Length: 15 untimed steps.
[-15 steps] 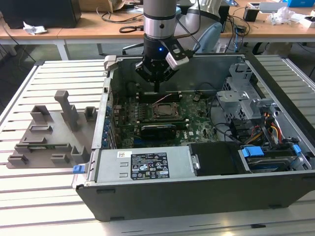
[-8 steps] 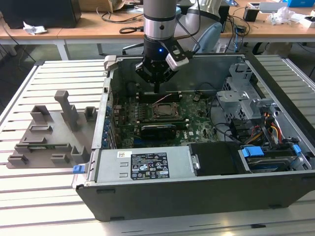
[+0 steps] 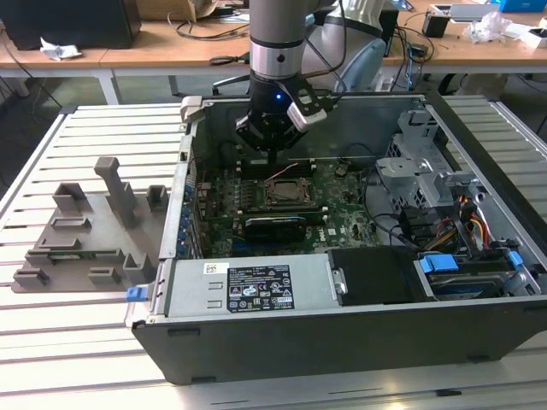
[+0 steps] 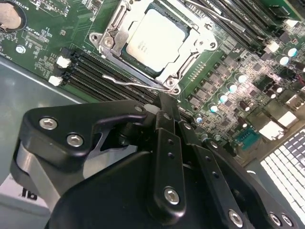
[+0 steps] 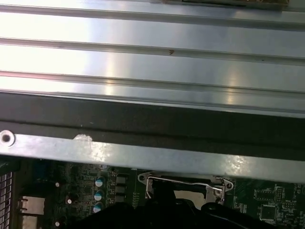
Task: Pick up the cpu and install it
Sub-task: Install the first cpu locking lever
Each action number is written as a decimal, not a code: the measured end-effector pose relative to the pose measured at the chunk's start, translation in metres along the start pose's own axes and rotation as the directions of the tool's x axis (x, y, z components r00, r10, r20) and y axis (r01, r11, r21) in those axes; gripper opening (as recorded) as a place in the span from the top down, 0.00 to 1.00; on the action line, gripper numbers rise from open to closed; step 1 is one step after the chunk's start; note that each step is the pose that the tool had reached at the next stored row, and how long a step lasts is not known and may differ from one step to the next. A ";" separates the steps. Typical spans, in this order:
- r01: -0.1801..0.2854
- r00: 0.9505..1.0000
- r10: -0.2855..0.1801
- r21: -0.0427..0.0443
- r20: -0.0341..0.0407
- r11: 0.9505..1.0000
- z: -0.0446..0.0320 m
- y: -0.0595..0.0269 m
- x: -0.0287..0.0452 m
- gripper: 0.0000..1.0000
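Black gripper (image 3: 272, 141) hangs upright over the open computer case (image 3: 342, 342), above the socket | fingers (image 4: 167, 129) look pressed together, holding nothing | cpu (image 4: 155, 40) lies in its socket on the motherboard (image 3: 342, 201) | exterior view adds grey tray (image 3: 85, 231) on tabletop (image 3: 77, 342).

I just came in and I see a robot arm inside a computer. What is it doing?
The robot arm's gripper is hanging over the open computer case, just above the green motherboard. The cpu, a shiny silver square, is already lying in its socket frame on the board, and the gripper is not holding it. The gripper's black fingers look closed together with nothing between them. The grey plastic tray sits on the table on the exterior view's left.
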<state>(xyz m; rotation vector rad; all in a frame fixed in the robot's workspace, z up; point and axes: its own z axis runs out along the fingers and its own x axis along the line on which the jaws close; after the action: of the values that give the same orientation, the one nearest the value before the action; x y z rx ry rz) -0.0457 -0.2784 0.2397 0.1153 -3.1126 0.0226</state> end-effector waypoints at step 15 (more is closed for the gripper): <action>0.012 1.000 -0.012 0.000 0.000 1.000 0.0204 0.0093 -0.0032 0.89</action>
<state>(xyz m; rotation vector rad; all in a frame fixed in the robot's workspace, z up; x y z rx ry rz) -0.0437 -0.2692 0.2191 0.1338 -3.1121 0.0228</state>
